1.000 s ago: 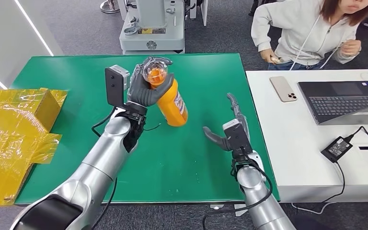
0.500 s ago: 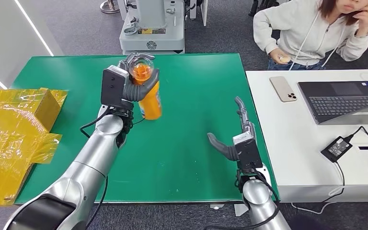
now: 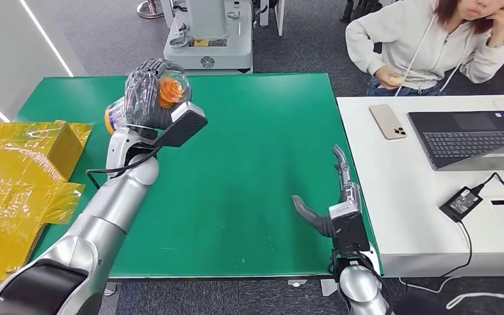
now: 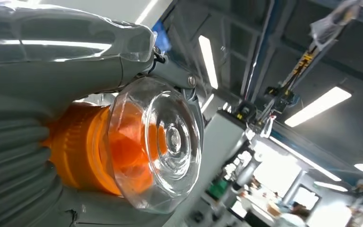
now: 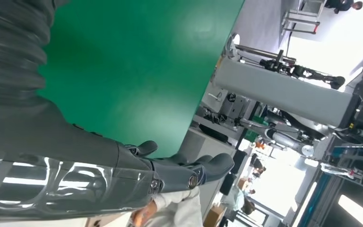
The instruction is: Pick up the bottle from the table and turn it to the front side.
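My left hand (image 3: 146,93) holds the orange bottle (image 3: 115,115) in the air over the far left part of the green table (image 3: 249,164). The fingers wrap the bottle's neck; its clear faceted cap (image 3: 172,88) points right and its orange body sticks out to the left. In the left wrist view the clear cap (image 4: 163,142) over the orange neck fills the middle, with my left hand (image 4: 38,123) around it. My right hand (image 3: 328,197) hovers open near the table's right front edge, thumb out to the left, holding nothing; the right wrist view shows its fingers (image 5: 189,172) straight over the green surface.
A box covered in yellow tape (image 3: 20,184) lies on the table's left end. A white desk (image 3: 433,197) on the right carries a phone (image 3: 388,121), a laptop (image 3: 472,138) and a charger (image 3: 462,203). A person in a white hoodie (image 3: 426,46) sits behind it. A grey machine base (image 3: 208,39) stands beyond the table.
My left hand has turned the bottle from tilted upright to lying sideways, moving it left and back. My right hand has drawn nearer the front edge. The person raised a hand to the face.
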`<state>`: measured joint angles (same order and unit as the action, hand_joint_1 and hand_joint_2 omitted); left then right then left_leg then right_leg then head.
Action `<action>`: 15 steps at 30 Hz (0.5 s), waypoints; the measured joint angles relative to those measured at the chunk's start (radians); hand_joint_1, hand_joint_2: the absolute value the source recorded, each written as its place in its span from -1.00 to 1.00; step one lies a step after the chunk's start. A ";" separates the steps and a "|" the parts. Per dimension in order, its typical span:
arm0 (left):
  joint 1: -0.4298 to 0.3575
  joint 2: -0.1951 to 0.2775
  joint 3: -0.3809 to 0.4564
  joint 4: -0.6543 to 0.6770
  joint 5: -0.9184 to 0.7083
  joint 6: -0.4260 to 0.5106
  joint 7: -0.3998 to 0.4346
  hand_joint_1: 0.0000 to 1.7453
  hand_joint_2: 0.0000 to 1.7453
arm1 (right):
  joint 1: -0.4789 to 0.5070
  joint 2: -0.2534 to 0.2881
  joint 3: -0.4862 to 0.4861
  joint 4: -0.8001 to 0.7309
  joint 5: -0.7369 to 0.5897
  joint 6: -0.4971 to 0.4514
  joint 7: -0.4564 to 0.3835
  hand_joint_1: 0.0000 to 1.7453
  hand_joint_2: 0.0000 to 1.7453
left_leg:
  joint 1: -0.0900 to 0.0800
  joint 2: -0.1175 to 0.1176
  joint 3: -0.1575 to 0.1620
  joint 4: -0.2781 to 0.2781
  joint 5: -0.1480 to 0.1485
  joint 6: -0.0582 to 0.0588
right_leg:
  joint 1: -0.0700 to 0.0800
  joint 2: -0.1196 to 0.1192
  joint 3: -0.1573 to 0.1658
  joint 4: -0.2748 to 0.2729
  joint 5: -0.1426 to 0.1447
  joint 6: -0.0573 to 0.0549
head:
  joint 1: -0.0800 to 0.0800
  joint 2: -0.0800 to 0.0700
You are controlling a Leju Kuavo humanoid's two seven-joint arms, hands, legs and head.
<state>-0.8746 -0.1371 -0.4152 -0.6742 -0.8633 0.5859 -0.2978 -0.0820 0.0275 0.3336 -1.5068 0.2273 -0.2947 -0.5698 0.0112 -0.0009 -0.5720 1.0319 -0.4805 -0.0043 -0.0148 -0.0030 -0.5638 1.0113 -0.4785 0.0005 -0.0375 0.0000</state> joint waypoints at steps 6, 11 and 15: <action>-0.032 0.036 -0.034 0.022 -0.379 0.032 0.147 1.00 1.00 | 0.077 -0.001 -0.017 -0.046 0.008 -0.025 -0.015 -1.00 1.00 | 0.000 0.000 0.000 0.000 0.000 0.000 | 0.000 0.000 0.000 0.000 0.000 0.000 | 0.000 0.000; -0.044 0.080 -0.065 0.037 -0.557 0.032 0.223 1.00 1.00 | 0.120 -0.004 -0.035 -0.069 0.006 -0.029 -0.022 -1.00 1.00 | 0.000 0.001 0.000 0.000 0.000 0.000 | 0.000 0.001 0.000 0.000 0.000 0.000 | 0.000 0.000; -0.050 0.132 -0.089 0.055 -0.666 0.029 0.263 1.00 1.00 | 0.155 -0.013 -0.048 -0.079 -0.011 -0.040 -0.041 -1.00 1.00 | 0.000 0.002 0.000 0.000 0.000 0.000 | 0.000 0.002 -0.001 0.001 0.000 0.000 | 0.000 0.000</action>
<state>-0.9245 -0.0053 -0.5040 -0.6189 -1.5296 0.6151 -0.0351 0.0732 0.0145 0.2858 -1.5857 0.2159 -0.3343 -0.6113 0.0114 0.0007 -0.5720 1.0318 -0.4805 -0.0044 -0.0146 -0.0010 -0.5648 1.0119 -0.4785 0.0004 -0.0375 0.0000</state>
